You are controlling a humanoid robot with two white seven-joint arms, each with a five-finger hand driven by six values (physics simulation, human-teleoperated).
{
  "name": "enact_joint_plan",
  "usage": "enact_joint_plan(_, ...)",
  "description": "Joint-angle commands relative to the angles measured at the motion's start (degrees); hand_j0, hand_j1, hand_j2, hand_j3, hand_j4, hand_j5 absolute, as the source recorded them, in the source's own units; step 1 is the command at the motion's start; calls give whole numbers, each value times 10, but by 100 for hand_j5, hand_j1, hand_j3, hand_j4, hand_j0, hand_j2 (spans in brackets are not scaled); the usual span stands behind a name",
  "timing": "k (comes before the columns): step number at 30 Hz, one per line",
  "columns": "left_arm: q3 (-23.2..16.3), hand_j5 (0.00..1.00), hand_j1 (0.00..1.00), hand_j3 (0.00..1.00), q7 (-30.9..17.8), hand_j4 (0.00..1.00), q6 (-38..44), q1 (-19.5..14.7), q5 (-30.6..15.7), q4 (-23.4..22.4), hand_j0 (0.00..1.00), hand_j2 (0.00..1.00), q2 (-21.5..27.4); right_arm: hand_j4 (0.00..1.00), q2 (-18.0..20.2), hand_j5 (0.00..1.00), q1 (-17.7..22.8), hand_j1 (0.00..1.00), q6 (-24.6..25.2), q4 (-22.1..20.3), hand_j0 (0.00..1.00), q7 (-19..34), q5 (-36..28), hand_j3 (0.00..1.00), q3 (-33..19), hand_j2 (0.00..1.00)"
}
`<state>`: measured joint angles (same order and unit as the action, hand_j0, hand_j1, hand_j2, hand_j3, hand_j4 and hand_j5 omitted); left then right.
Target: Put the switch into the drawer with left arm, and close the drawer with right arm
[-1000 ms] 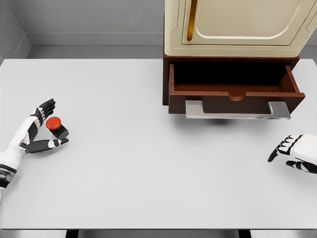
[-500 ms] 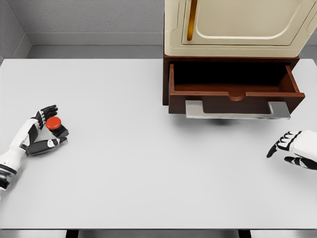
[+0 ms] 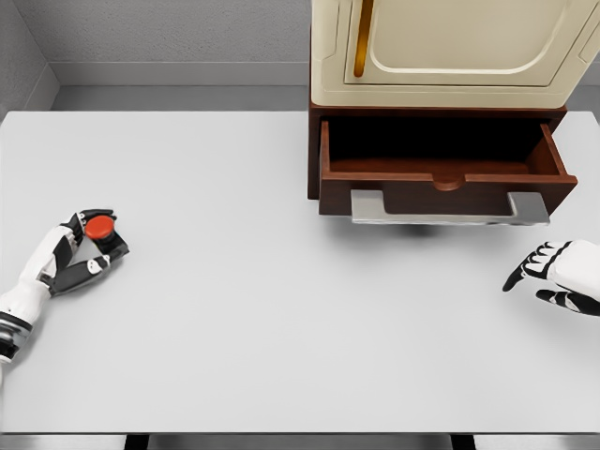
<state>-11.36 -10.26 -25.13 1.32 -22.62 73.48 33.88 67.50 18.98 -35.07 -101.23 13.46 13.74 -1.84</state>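
The left hand [image 3: 77, 251], at the table's [image 3: 234, 328] nine o'clock edge, curls its fingers around the switch [image 3: 105, 236], a red round button on a dark base; whether it is lifted is unclear. The drawer [image 3: 441, 173] at one o'clock stands open and empty. The right hand [image 3: 553, 277] rests relaxed at four o'clock. Carrying, dropping and closing remain.

A white table [image 3: 281, 309] carries the red-buttoned switch [image 3: 105, 235] and a cabinet [image 3: 441, 94].

Switch [image 3: 103, 236] sits at nine o'clock on the table [image 3: 234, 309]; open drawer [image 3: 441, 178] at one o'clock, under the cabinet [image 3: 450, 52].
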Motion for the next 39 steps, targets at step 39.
enact_joint_plan(39,-3,37,37,37,-5,37,8,-56,83,230,37,37,6,60,1,60,-1,60,1,0,60,-3,-4,60,-1,60)
